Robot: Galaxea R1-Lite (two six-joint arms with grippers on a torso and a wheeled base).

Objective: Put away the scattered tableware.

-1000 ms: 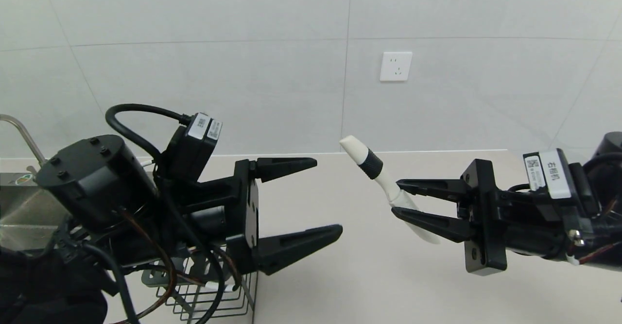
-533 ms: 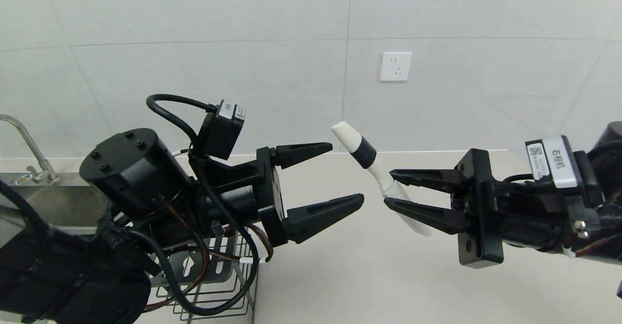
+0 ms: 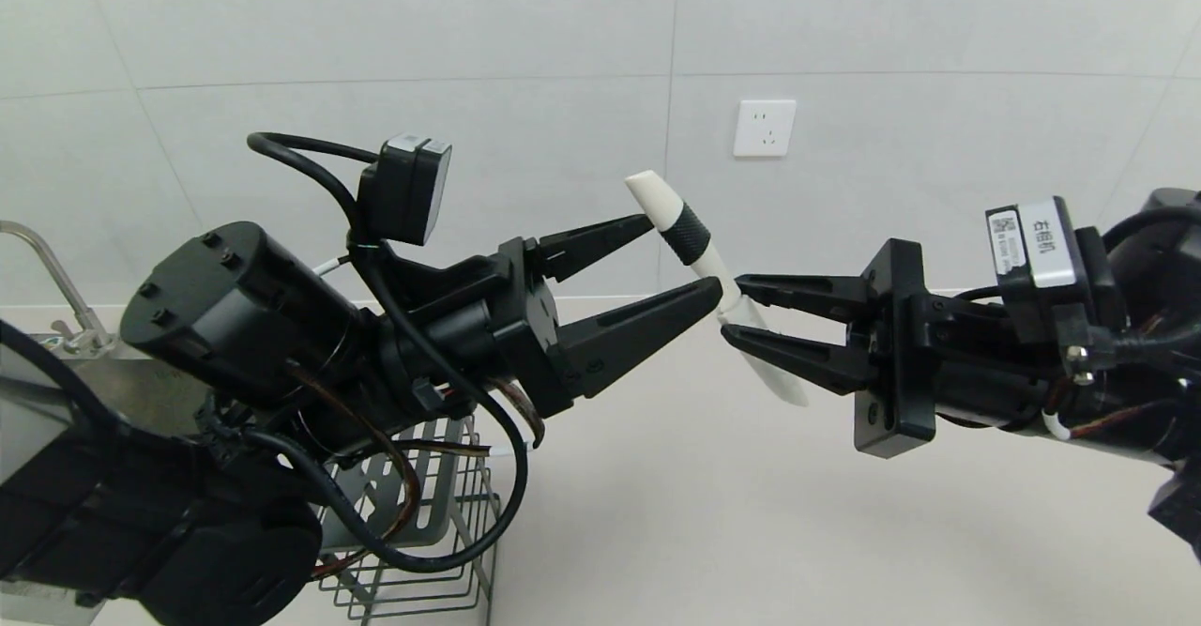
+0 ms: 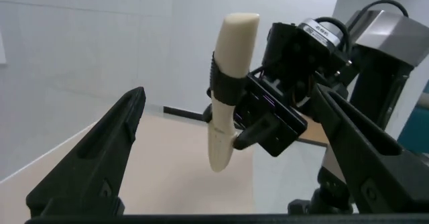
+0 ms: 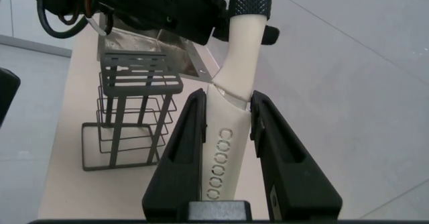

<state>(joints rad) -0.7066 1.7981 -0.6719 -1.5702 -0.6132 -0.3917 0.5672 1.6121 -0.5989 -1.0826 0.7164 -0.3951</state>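
Pinching white utensil (image 3: 688,232) in right gripper (image 3: 730,305), jaws clamped on the perforated lower shaft. Held in air above counter (image 3: 751,513), handle end tilted up toward the wall. Flanking its black band with left gripper (image 3: 683,253), jaws spread wide, gaps either side. Sitting on counter under left arm: wire rack (image 3: 413,523).
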